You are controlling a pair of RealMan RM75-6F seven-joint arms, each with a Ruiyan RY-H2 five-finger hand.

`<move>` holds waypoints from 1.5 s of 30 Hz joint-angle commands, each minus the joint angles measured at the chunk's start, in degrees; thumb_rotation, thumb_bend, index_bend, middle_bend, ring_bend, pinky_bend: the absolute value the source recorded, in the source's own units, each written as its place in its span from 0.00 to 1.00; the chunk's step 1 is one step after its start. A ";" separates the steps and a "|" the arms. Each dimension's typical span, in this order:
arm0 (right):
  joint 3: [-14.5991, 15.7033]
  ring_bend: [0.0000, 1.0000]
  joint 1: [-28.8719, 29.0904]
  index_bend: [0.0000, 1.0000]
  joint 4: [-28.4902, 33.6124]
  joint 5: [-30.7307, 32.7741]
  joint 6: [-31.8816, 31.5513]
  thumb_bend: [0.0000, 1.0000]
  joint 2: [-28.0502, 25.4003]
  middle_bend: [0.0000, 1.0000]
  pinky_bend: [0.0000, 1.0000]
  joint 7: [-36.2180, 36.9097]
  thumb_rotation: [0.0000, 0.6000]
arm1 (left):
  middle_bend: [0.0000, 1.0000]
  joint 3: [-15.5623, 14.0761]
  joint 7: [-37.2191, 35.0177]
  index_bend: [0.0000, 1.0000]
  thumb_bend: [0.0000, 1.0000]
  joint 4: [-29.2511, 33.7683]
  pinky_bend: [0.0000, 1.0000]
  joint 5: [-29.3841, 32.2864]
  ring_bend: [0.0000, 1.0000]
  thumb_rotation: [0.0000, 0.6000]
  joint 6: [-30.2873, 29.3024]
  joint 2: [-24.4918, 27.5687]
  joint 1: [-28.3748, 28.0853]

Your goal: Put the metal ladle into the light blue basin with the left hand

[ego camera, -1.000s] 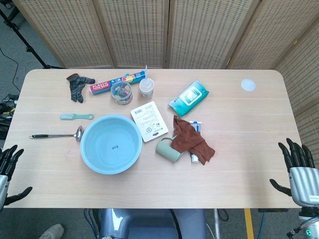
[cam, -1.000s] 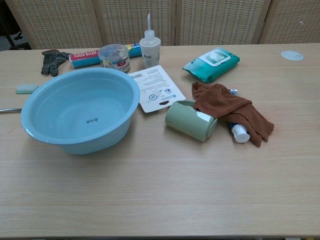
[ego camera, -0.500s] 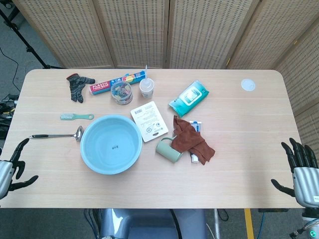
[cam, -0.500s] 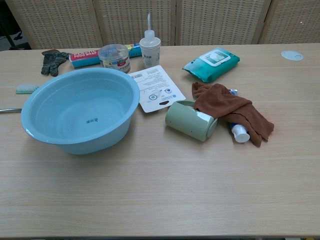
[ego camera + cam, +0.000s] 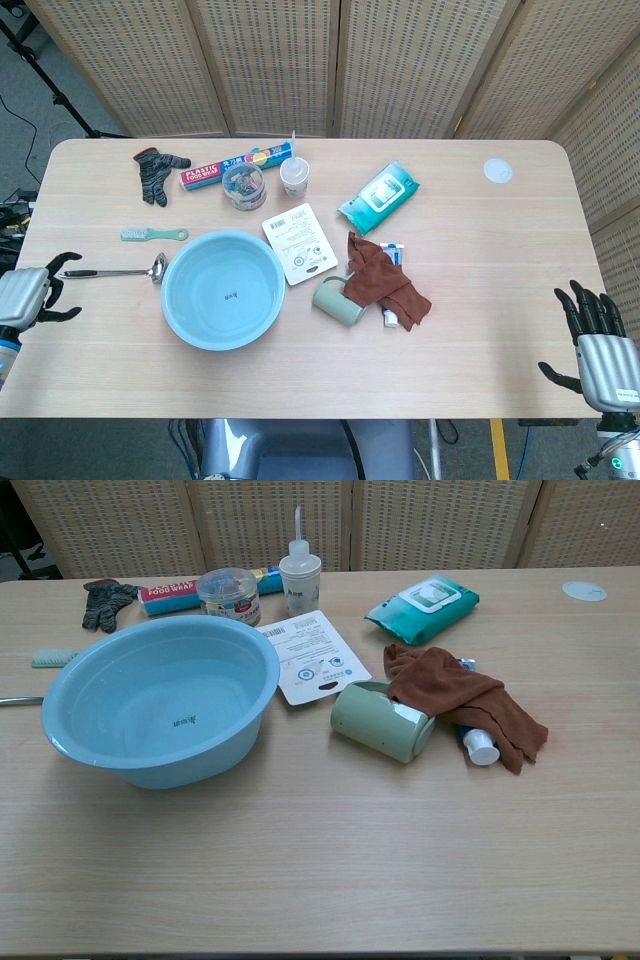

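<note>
Here, left hand (image 5: pixel 28 296) at the table's left edge, fingers apart, holding nothing, just beside the ladle's handle tip | ladle (image 5: pixel 112 271) flat on the table, bowl end touching the basin (image 5: pixel 222 290) on its left | right hand (image 5: pixel 595 343) at the near right edge, fingers spread, empty

The metal ladle (image 5: pixel 112 271) lies flat on the desk (image 5: pixel 480 330), its dark handle end just beside the left hand's fingers (image 5: pixel 62 262), its bowl touching the empty, upright light blue basin (image 5: pixel 222 289).
</note>
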State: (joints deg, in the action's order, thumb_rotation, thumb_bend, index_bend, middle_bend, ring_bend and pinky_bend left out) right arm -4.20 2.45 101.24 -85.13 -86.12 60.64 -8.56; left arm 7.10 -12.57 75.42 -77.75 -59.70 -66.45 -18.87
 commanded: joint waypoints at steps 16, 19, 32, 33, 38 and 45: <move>-0.65 0.00 1.02 0.00 -1.75 3.63 1.96 0.00 2.41 0.00 0.00 -3.50 1.00 | 0.93 -0.93 -6.50 0.40 0.29 -34.93 0.94 5.16 0.90 1.00 19.98 -17.26 -8.80; -0.63 0.00 1.18 0.00 -1.99 4.05 2.38 0.00 2.64 0.00 0.00 -3.82 1.00 | 0.93 -1.00 -8.10 0.40 0.30 -37.16 0.94 4.67 0.90 1.00 20.53 -18.55 -9.21; -0.56 0.00 1.89 0.00 -3.58 5.50 3.77 0.00 4.10 0.00 0.00 -5.46 1.00 | 0.93 -1.38 -12.48 0.41 0.31 -48.06 0.94 2.80 0.90 1.00 26.24 -25.81 -13.21; -0.57 0.00 1.92 0.00 -3.66 5.58 3.82 0.00 4.17 0.00 0.00 -5.51 1.00 | 0.93 -1.42 -12.75 0.41 0.31 -48.55 0.94 2.67 0.90 1.00 26.42 -26.14 -13.37; -0.93 0.00 2.17 0.00 -4.32 6.63 4.25 0.00 4.50 0.00 0.00 -5.62 1.00 | 0.93 -1.97 -13.20 0.42 0.31 -52.45 0.94 1.32 0.90 1.00 26.41 -28.69 -14.41; -1.11 0.00 2.36 0.00 -4.84 7.08 4.44 0.00 4.70 0.00 0.00 -5.44 1.00 | 0.93 -1.73 -12.78 0.43 0.31 -55.10 0.94 1.28 0.90 1.00 27.11 -30.35 -14.88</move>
State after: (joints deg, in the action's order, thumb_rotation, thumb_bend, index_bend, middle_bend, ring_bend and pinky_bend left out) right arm -5.31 4.81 96.40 -78.05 -81.68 65.34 -14.00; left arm 5.38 -25.41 20.47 -76.41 -32.75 -96.65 -33.67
